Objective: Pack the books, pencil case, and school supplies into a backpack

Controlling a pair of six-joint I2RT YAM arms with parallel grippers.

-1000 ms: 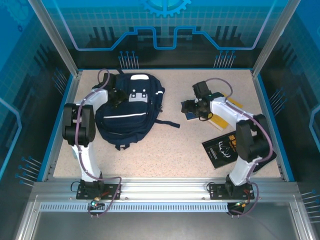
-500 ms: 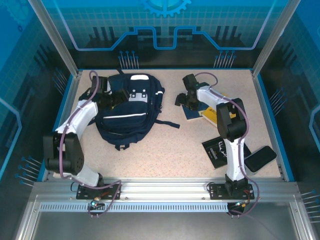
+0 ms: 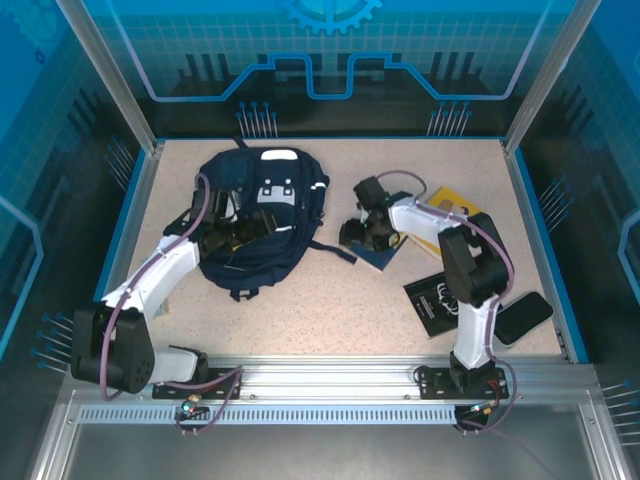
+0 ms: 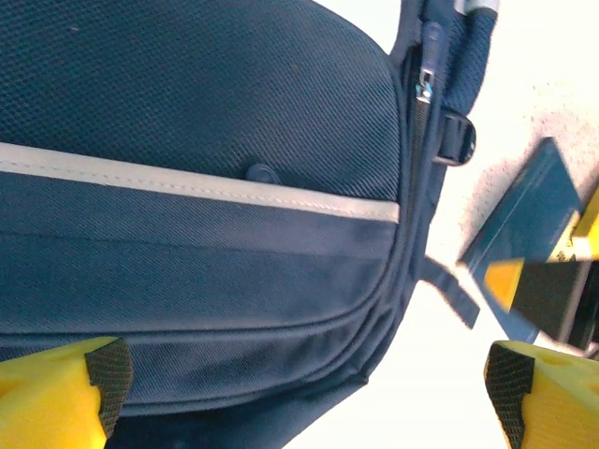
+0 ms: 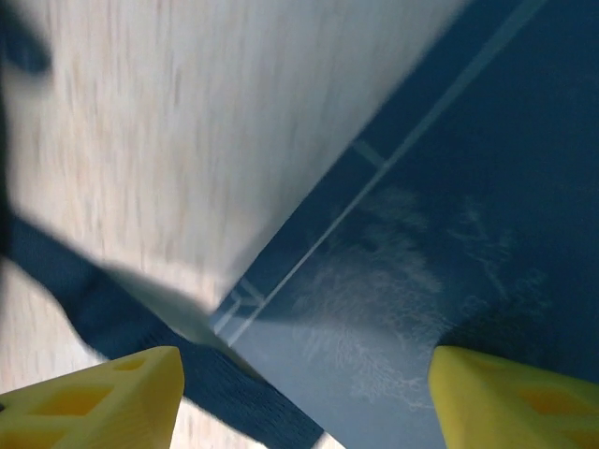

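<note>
The left gripper (image 4: 304,379) hangs over the front of the backpack (image 3: 292,222), fingers spread wide, with the white stripe just ahead of them. Off to the right, the right gripper (image 5: 299,402) is spread as well, low over a corner of the dark blue book (image 5: 449,215), which lies on the table (image 3: 330,300) beside a backpack strap (image 5: 84,299).

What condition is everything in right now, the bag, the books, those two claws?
backpack, lying flat, front up, zip looks closed
dark blue book, closed, flat under right gripper
yellow book, flat, partly hidden by right arm
black book, closed, flat
pencil case, lying flat near black book
left gripper, open above backpack
right gripper, open, empty
</note>
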